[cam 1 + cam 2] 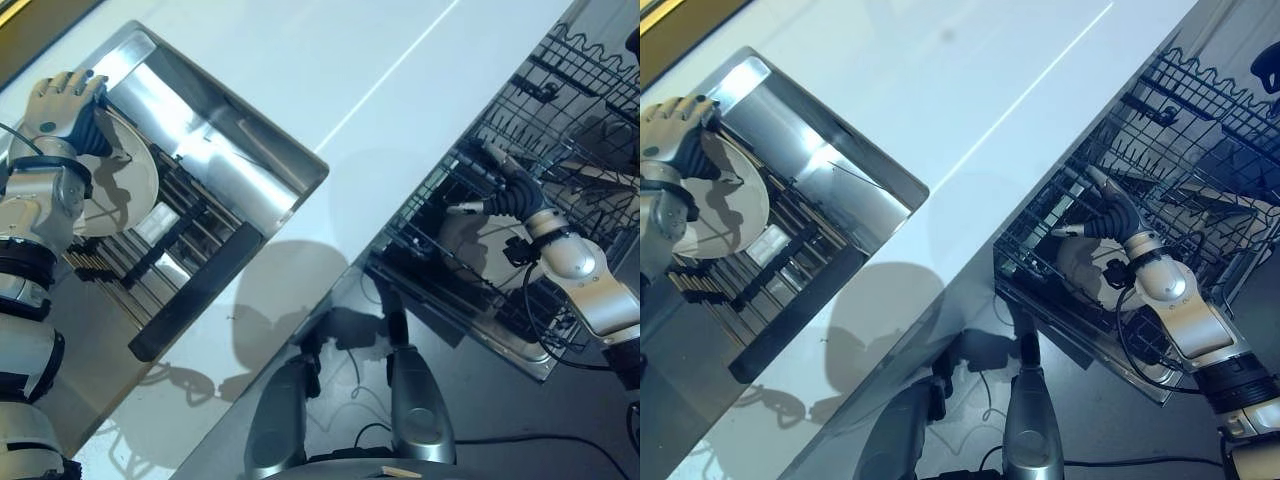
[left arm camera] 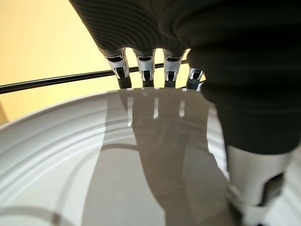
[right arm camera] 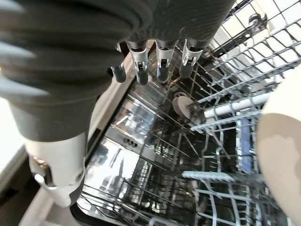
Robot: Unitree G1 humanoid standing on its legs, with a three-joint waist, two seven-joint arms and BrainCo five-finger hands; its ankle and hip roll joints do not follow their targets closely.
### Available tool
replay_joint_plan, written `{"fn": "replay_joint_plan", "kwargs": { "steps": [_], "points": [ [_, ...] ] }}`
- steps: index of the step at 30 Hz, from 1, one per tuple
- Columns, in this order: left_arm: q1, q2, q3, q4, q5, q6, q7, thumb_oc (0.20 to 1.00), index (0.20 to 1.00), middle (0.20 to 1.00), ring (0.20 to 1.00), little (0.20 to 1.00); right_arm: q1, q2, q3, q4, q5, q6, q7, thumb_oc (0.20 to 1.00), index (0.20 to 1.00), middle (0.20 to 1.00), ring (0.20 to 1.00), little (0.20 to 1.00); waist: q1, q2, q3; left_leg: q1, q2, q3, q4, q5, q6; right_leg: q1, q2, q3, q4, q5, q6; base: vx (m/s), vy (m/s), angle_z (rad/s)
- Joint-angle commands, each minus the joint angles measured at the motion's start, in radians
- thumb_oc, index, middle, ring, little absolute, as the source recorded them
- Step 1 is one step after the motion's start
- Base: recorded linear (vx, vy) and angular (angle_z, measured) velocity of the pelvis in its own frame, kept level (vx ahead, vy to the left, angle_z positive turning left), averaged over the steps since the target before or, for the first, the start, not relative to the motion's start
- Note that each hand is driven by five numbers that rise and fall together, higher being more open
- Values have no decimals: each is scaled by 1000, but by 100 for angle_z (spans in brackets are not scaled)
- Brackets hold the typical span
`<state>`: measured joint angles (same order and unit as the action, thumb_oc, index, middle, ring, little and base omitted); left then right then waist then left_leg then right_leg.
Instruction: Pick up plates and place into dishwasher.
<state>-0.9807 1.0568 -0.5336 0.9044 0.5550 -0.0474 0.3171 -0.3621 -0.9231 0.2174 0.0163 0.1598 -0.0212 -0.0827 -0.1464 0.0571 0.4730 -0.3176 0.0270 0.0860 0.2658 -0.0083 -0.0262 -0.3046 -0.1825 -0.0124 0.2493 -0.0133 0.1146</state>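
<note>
Dark ribbed cover of the left hand [image 1: 65, 100] closest to the lens in the left wrist view, with the fingers [image 2: 146, 70] reaching past it and open over the far rim of a white plate [image 2: 117, 179]. Thumb [image 2: 254, 179] laid against the plate's near face, but not yet grasping it in a pinch across the rim, as far as can be judged.

Plate standing on edge and leaning a little, slotted among the dark bars of a drying rack [image 1: 170, 240] inside a steel sink [image 1: 250, 170] at the robot's far left. Rim uppermost under the fingers, broad face turned toward the arm. Left forearm raised beside the sink, wrist bent over the top of the plate.

Dishwasher rack [image 1: 560, 90] well apart, off to the robot's right, across a pale strip of tabletop [image 1: 400, 60]. Likely needing a lift straight up out of the bars first, then a long carry rightward, or a pass across to the other side.

Right hand [image 1: 505, 190] lowered into the near part of the dishwasher rack, fingers straight and released, holding nothing. Second plate [image 3: 282, 155], pale, already standing among the wire tines just beside that hand; touching it or not, hard to tell.

Left hand clearly the nearer one to the plate in the sink; right hand the nearer one to the destination.
</note>
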Motion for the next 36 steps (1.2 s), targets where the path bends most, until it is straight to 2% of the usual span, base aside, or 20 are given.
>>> {"fn": "replay_joint_plan", "kwargs": {
  "steps": [1, 5, 9, 14, 15, 16, 17, 19, 20, 29, 36],
  "points": [
    [-27, -17, -81, 134, 36, 86, -62, 1000, 1000, 1000, 1000, 1000, -111, -16, -11, -2, 5, -32, -35, 1000, 1000, 1000, 1000, 1000, -18, -48, -14, -9, 45, 55, 34, -33, -49, -1, -104, 29, 63, 3, 24, -15, 16, -5],
    [-7, -21, -79, 161, 74, 160, -137, 1000, 1000, 1000, 1000, 1000, -109, -18, -18, -10, 2, -33, -33, 1000, 1000, 1000, 1000, 1000, -12, -42, -17, -3, 30, 42, 23, -35, -48, 4, -105, 20, 57, -2, 21, -1, 6, -2],
    [44, -32, -68, 180, 81, 166, -163, 1000, 1000, 1000, 1000, 1000, -106, -18, -25, -22, -1, -19, -28, 1000, 1000, 1000, 1000, 1000, -9, -31, -25, 8, 21, 38, 18, -38, -50, 11, -112, 9, 55, -10, 19, 1, 23, 2],
    [131, -72, -31, 177, 74, 134, -176, 1000, 1000, 1000, 1000, 1000, -96, -36, -35, -39, -10, 3, 1, 1000, 1000, 1000, 1000, 1000, -11, 0, -40, 36, 16, 37, -5, -32, -54, 24, -118, 0, 62, -32, 18, 20, 88, 2],
    [143, -78, -25, 175, 70, 127, -179, 922, 922, 922, 922, 922, -96, -37, -35, -42, -12, 7, 3, 1000, 1000, 1000, 1000, 1000, -12, 5, -41, 39, 16, 37, -9, -30, -55, 24, -118, -1, 65, -36, 18, -10, 77, 4],
    [160, -87, -18, 174, 53, 119, -174, 755, 755, 755, 755, 755, -96, -37, -37, -48, -15, 12, 7, 1000, 1000, 1000, 1000, 1000, -13, 10, -41, 42, 16, 37, -13, -28, -56, 23, -117, 0, 68, -39, 18, -10, 64, 5],
    [175, -94, -10, 171, 37, 107, -177, 545, 545, 545, 545, 545, -96, -37, -38, -53, -18, 18, 11, 1000, 1000, 1000, 1000, 1000, -14, 13, -42, 45, 16, 36, -15, -28, -57, 22, -116, 1, 71, -42, 18, -7, 53, 5],
    [192, -104, 2, 164, 27, 93, -195, 294, 294, 294, 294, 294, -93, -37, -41, -61, -25, 26, 17, 1000, 1000, 1000, 1000, 1000, -14, 16, -44, 49, 15, 35, -17, -29, -56, 23, -117, 0, 72, -46, 19, -9, 37, 6],
    [215, -113, 14, 151, 28, 86, -199, 200, 200, 200, 200, 200, -90, -39, -46, -69, -28, 33, 21, 1000, 1000, 1000, 1000, 1000, -13, 20, -44, 53, 14, 33, -19, -30, -56, 23, -117, -1, 73, -48, 20, -14, 37, 4],
    [283, -125, 40, 118, 1, 68, -205, 200, 200, 200, 200, 200, -60, -52, -75, -98, -35, 44, 34, 1000, 1000, 1000, 1000, 1000, -15, 36, -50, 75, 12, 31, -32, -30, -56, 29, -121, -9, 77, -56, 22, -3, 17, 0],
    [368, -158, 82, 101, -6, 56, -168, 200, 200, 200, 200, 200, -20, -54, -106, -118, -41, 36, 54, 1000, 1000, 1000, 1000, 1000, -13, 44, -62, 99, 8, 28, -46, -29, -56, 46, -125, -18, 75, -60, 24, 3, 9, 1]
  ]
}}
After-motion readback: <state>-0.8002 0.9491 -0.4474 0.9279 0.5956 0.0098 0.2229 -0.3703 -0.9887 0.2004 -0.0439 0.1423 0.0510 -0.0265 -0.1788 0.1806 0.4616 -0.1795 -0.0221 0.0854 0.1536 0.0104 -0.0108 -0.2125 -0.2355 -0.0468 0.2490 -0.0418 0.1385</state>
